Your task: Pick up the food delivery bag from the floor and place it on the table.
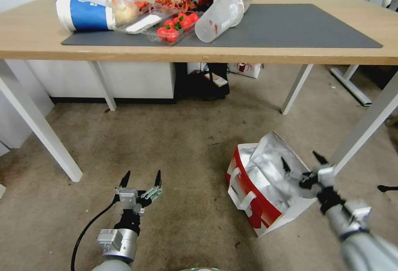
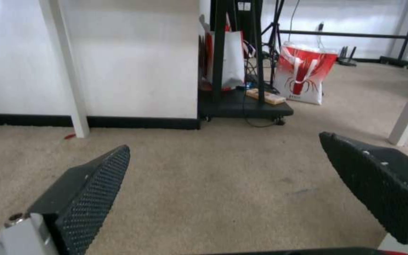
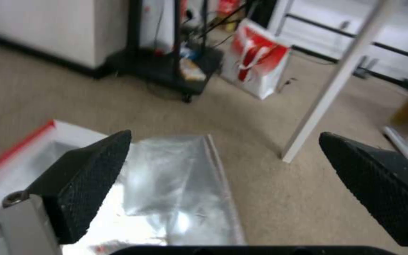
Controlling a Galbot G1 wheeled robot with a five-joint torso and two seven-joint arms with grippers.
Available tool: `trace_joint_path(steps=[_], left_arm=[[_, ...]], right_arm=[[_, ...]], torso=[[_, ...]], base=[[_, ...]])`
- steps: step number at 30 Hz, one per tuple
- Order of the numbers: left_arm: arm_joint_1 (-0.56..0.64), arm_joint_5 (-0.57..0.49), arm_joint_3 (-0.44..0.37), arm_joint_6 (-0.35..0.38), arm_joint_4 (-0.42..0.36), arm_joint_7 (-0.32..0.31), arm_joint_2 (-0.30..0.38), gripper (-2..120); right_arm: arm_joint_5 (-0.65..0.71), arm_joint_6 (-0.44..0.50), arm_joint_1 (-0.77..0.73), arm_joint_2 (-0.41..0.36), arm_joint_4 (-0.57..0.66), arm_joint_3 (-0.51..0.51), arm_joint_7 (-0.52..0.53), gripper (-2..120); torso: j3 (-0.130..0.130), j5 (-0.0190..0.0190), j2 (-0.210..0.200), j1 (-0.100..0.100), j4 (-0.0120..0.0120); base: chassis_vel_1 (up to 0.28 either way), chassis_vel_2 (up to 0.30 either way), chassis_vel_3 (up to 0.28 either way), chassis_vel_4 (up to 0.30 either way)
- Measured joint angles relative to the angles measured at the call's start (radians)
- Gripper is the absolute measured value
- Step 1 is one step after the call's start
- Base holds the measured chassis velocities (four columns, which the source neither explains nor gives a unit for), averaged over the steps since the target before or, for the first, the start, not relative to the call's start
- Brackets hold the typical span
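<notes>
My right jaws (image 1: 304,164), spread and gripping nothing, hover over the foil mouth of the bag (image 1: 265,184) on the floor (image 1: 174,146) at my five o'clock, below the bench (image 1: 207,51); I judge the reach is in hand, next closing on a white strap, while my left jaws (image 1: 141,178) hang released at seven o'clock.

White wall (image 2: 133,63), black baseboard (image 2: 138,123), black wheeled stand (image 2: 242,102).

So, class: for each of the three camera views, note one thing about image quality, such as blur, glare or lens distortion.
Head view: wide-lens distortion splays the legs of the table outward, and the right gripper is motion-smeared. Left wrist view: fairly sharp, soft even light on the floor. Right wrist view: blurred overall, with glare on the foil lining of the food delivery bag.
</notes>
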Motion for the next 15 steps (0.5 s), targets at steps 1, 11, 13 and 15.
trace_joint_path(steps=[1,11,13,15], left_arm=[[0.0,0.0,0.0,0.0,0.0,0.0,0.0,100],[0.007,0.0,-0.006,0.0,-0.001,-0.005,-0.006,100],[0.013,0.0,-0.006,-0.004,0.001,-0.007,-0.009,100],[0.014,0.001,-0.006,-0.006,0.003,-0.01,-0.011,100]], right_arm=[[0.0,0.0,0.0,0.0,0.0,0.0,0.0,100],[-0.022,-0.058,0.082,-0.183,-0.23,-0.076,-0.122,100],[-0.06,-0.06,0.082,-0.177,-0.253,-0.081,-0.147,100],[-0.071,-0.061,0.081,-0.172,-0.263,-0.085,-0.159,100]], torso=[[0.0,0.0,0.0,0.0,0.0],[0.0,0.0,0.002,0.0,-0.0004],[0.0,-0.0001,0.002,0.0,-0.0004],[0.0,-0.0001,0.002,0.0,-0.0004]], base=[[0.0,0.0,0.0,0.0],[0.0,0.0,0.0,0.0],[0.0,0.0,0.0,0.0],[0.0,0.0,0.0,0.0]])
